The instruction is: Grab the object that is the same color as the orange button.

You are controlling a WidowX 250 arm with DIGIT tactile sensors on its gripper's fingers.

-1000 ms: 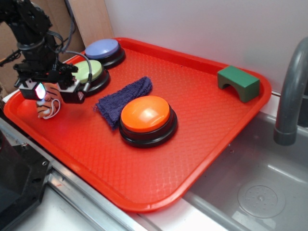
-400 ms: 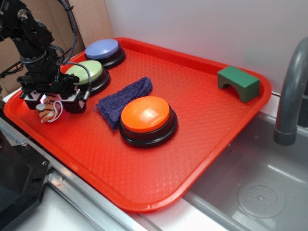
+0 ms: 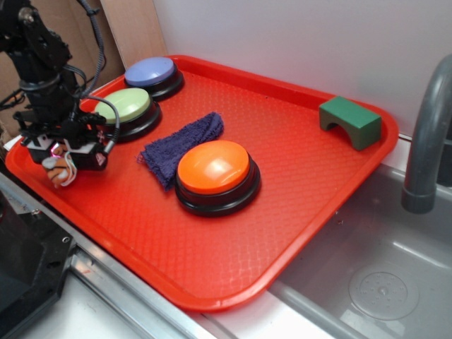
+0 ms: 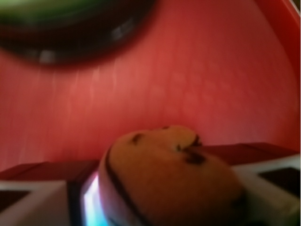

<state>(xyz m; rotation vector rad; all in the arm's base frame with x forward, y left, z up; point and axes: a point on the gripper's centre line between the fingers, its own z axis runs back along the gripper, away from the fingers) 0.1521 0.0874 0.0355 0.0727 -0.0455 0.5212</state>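
A small orange plush tiger toy (image 3: 59, 170) with black stripes and a white loop sits between the fingers of my gripper (image 3: 61, 158) at the tray's near left corner. In the wrist view the tiger toy (image 4: 164, 179) fills the gap in my gripper (image 4: 160, 200), pressed between the left finger (image 4: 33, 202) and the right finger (image 4: 277, 181). The gripper is closing on it. The big orange button (image 3: 213, 168) on its black base stands in the middle of the red tray (image 3: 296, 205), well to the right of the gripper.
A green-topped button (image 3: 126, 106) and a blue-topped button (image 3: 150, 70) stand just behind the gripper. A dark blue cloth (image 3: 182, 145) lies beside the orange button. A green arch block (image 3: 349, 121) is at the far right corner. A grey faucet (image 3: 427, 134) and sink (image 3: 381, 275) are at right.
The gripper has dropped lower and started closing its fingers on the tiger toy.
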